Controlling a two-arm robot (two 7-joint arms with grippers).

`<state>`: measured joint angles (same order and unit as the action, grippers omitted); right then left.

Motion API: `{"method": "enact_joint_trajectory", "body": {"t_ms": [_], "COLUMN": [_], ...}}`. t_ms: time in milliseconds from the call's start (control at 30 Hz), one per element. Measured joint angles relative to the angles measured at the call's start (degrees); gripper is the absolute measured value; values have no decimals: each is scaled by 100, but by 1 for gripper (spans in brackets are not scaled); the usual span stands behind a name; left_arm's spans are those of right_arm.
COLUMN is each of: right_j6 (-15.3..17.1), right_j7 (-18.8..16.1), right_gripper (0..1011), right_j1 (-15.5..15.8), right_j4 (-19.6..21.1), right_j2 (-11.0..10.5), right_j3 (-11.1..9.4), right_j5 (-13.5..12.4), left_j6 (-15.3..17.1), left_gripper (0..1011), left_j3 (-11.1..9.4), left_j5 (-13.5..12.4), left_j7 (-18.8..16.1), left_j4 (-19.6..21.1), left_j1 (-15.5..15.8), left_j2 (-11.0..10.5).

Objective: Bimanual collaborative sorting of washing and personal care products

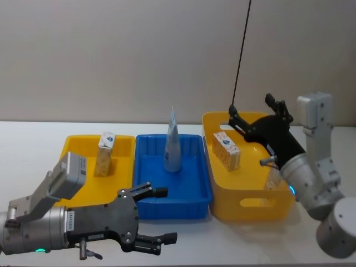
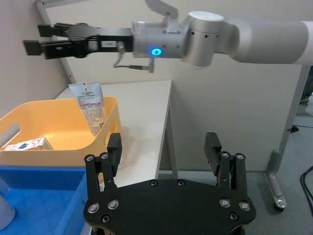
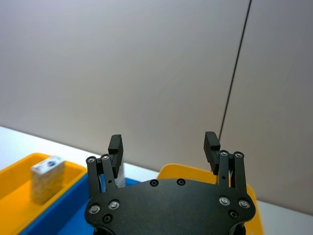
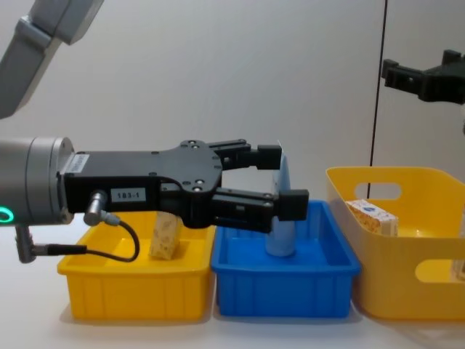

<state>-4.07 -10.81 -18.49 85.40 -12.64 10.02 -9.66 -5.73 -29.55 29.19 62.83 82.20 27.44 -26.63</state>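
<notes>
Nearest, left gripper (image 1: 161, 216): fingers spread, empty, before blue bin (image 1: 192, 194) holding upright pouch (image 1: 172, 146). Right gripper (image 1: 253, 115) likewise over yellow bin's pack (image 1: 226, 150) (risks toppling pouch).

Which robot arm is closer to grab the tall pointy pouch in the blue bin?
Probably the left. The left gripper, open, sits just in front of the blue bin holding the pouch. The right gripper, also open, hangs above the big yellow bin.
</notes>
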Motion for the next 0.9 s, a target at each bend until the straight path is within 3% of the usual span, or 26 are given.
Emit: {"method": "enact_joint_trajectory", "body": {"t_ms": [200,433,700,900], "right_j6": [177,307,325,333], "right_j7": [-302,-485,-322,-88], "right_gripper": [1002,1002,1002,1002], "right_j1": [505,1418,2214,2516], "right_j4": [576,1464,2176,2448], "right_j2": [-178,-440,-559,-551], "right_j3": [-83,-281,-475,-555], "right_j5": [-315,-574,-518,-343], "left_j6": [0,0,0,0], "left_gripper": [1002,1001,1001,1001], "left_j3": [0,0,0,0], "left_j5": [0,0,0,0], "left_j7": [0,0,0,0], "left_j4": [0,0,0,0], "left_j1": [0,0,0,0], "left_j2": [0,0,0,0]}}
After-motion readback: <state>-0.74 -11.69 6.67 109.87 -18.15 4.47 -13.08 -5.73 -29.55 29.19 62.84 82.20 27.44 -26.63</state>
